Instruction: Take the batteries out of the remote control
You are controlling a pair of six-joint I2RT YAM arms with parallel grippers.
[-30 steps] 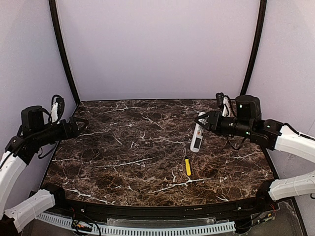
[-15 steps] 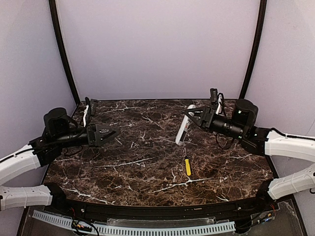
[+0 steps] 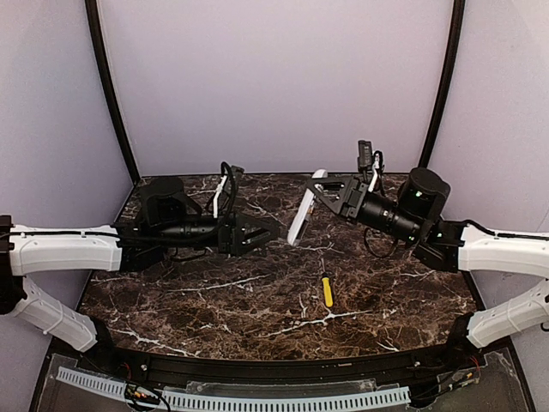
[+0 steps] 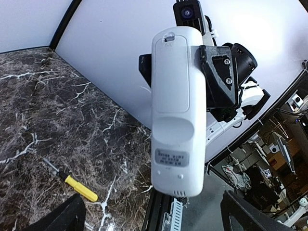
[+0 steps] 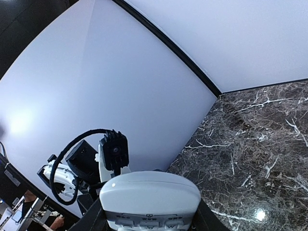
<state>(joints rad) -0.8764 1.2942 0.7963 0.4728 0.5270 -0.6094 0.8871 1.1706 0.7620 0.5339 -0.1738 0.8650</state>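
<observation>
The white remote control [image 3: 303, 216] hangs in the air over the middle back of the table, tilted, with my right gripper [image 3: 328, 194] shut on its upper part. In the left wrist view the remote [image 4: 175, 110] shows its back, and the battery cover is closed. The batteries are hidden. The right fingers [image 4: 219, 72] clamp its sides. My left gripper [image 3: 271, 230] is open and empty, pointing at the remote just short of its lower end. In the right wrist view the remote's end [image 5: 150, 192] fills the space between the fingers.
A yellow-handled tool with a black tip [image 3: 327, 292] lies on the dark marble table [image 3: 214, 300] right of centre, and also shows in the left wrist view [image 4: 79, 186]. Purple walls close in the back and sides. The left arm's camera [image 5: 114, 150] faces the right wrist.
My right gripper lifted the remote off the table and carried it left and up. My left arm swung from the far left to the centre, towards the remote.
</observation>
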